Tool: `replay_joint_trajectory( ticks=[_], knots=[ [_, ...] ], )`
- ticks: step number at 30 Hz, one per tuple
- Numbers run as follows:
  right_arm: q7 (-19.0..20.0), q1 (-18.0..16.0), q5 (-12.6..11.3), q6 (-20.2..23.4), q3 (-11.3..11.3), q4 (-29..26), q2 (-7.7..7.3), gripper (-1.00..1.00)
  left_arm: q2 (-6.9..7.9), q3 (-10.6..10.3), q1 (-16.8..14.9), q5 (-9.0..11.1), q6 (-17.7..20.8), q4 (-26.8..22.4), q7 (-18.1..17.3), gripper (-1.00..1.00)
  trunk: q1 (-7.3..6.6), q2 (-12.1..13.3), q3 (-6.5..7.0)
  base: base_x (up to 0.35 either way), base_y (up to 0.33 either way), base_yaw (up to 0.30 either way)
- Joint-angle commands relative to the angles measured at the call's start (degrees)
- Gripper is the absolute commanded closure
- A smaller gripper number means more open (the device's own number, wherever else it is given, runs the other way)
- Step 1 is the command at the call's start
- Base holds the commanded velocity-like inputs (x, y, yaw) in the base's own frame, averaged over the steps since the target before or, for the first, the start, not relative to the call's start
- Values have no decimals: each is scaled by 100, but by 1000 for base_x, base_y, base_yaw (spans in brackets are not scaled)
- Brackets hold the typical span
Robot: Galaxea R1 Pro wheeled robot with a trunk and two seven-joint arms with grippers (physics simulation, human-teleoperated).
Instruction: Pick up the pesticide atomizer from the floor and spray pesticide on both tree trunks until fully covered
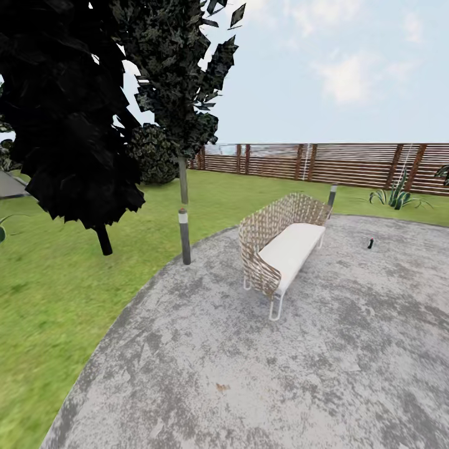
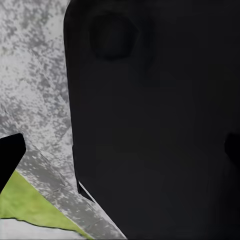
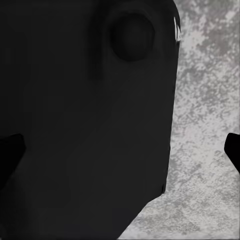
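head view looks over the garden [image 1: 56,293], its green lawn running back to a brown slatted fence [image 1: 349,163] under a pale sky. the floor [image 1: 262,374], mottled grey paving with a curved edge, takes up the lower right. a black cone-shaped tree [image 1: 68,118] stands on the grass at left, and beside it a tree [image 1: 181,75] with a grey-green crown and a pale tree trunk [image 1: 183,181]. a wicker bench [image 1: 280,249] with a white seat sits on the paving, a dark lamp post [image 1: 184,237] at the paving's edge near it. the pesticide atomizer [image 1: 370,243] stands upright on the floor, well apart from the bench, to its right.

both wrist views point down at the grey paving past a dark robot body [image 2: 160,125], so the arms seem tucked close to it. dark finger tips [image 3: 233,150] show at the edges of the right wrist view, set wide apart; the left fingers' spread i cannot tell.
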Motion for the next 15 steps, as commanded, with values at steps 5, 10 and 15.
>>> replay_joint_trajectory(
  ticks=[5, 10, 15],
  knots=[
    [-9, -18, 11, -9, -8, -110, 122, -100, -22, -5, -6, 20, -9, 16, -47, -100, 0, -1, -3, 0, 0, 0],
    [-9, -18, 19, -12, -7, -213, 233, -100, -25, 19, -2, 16, -6, 26, -61, -100, 0, -1, -3, 0, 0, 0],
    [-16, -18, 20, -60, -2, -329, 302, -100, -26, 30, -1, 22, 25, 26, -62, -100, 0, -1, -3, 0, 0, 0]
  ],
)
